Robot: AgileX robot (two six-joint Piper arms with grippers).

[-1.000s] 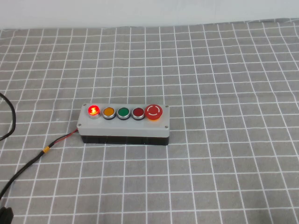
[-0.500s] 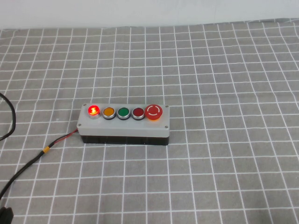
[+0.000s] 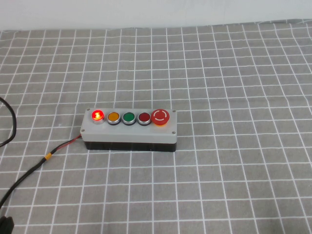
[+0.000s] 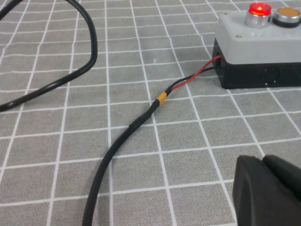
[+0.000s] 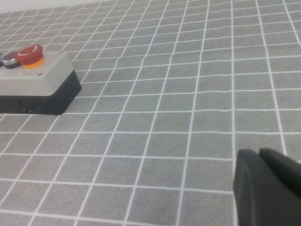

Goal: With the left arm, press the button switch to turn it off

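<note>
The button switch (image 3: pixel 98 115) glows bright red at the left end of the row of five on the grey box (image 3: pixel 129 130). It also shows in the left wrist view (image 4: pixel 259 9). My left gripper (image 4: pixel 263 160) is shut and empty, low over the cloth, well short of the box (image 4: pixel 254 40) and to its near left. My right gripper (image 5: pixel 259 153) is shut and empty, far to the right of the box (image 5: pixel 44 75). Only the left gripper shows in the high view.
Orange (image 3: pixel 113 117), green (image 3: pixel 128 117), dark red (image 3: pixel 144 118) and big red mushroom (image 3: pixel 160 116) buttons follow in the row. A black cable (image 3: pixel 29 170) with red wire leaves the box's left end and loops over the grey checked cloth (image 3: pixel 234 161).
</note>
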